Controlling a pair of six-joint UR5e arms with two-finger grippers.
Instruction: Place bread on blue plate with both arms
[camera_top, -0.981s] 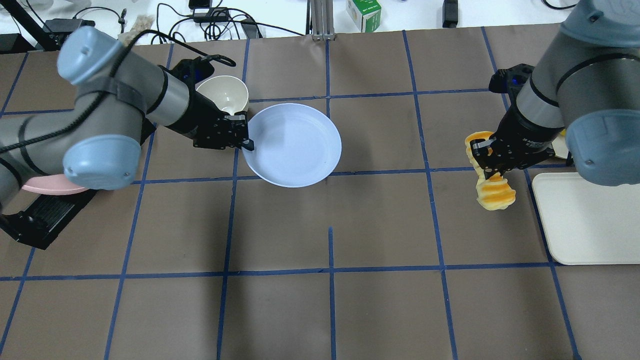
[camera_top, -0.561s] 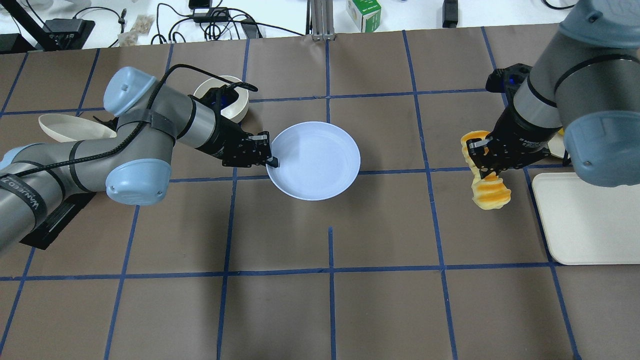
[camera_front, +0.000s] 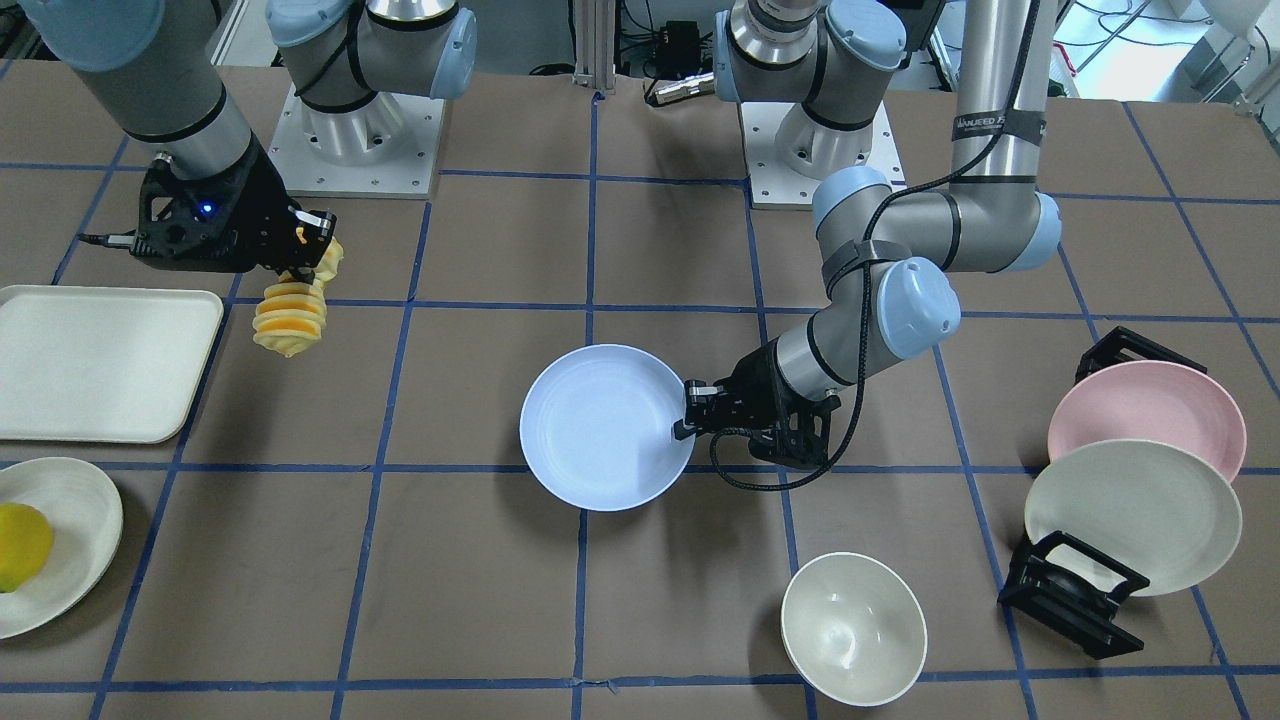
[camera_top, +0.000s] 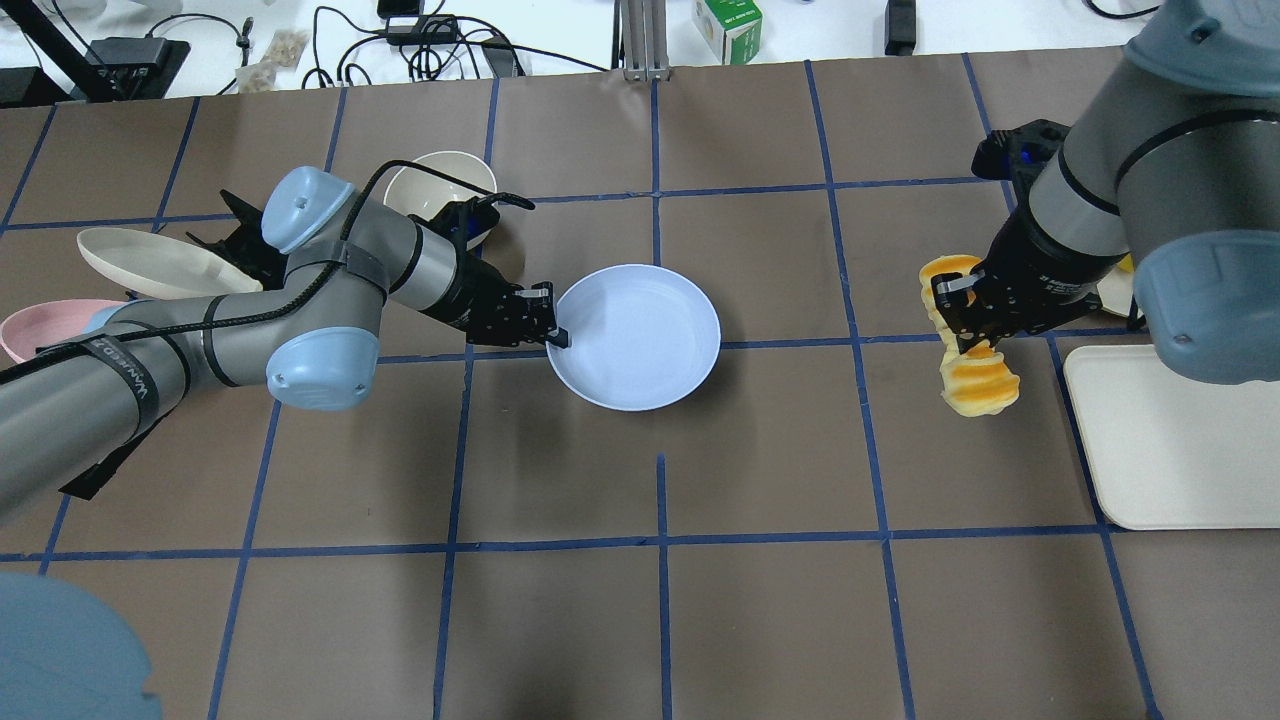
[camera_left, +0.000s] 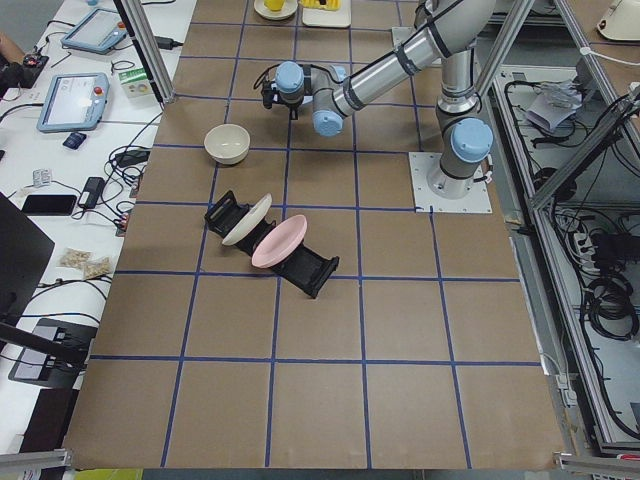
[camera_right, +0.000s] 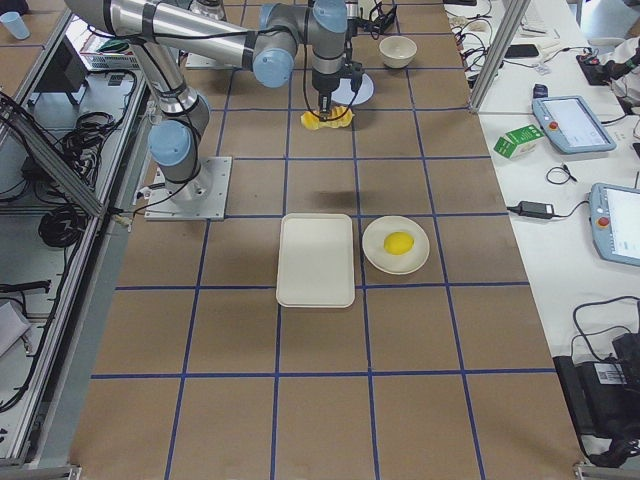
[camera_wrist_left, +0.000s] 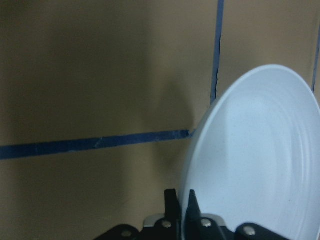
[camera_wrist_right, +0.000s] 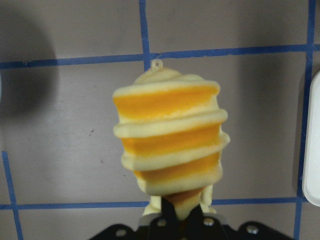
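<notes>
Bread (camera_top: 980, 385) pinched in R jaws, aloft | blue plate (camera_top: 640, 335) rim pinched in L jaws | well apart

Orange-ridged bread (camera_top: 980, 385) aloft, well apart from round blue plate (camera_top: 640, 340).

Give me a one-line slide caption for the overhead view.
The left claw pinches the rim of the blue plate; the right claw holds the bread well apart from it.
</notes>
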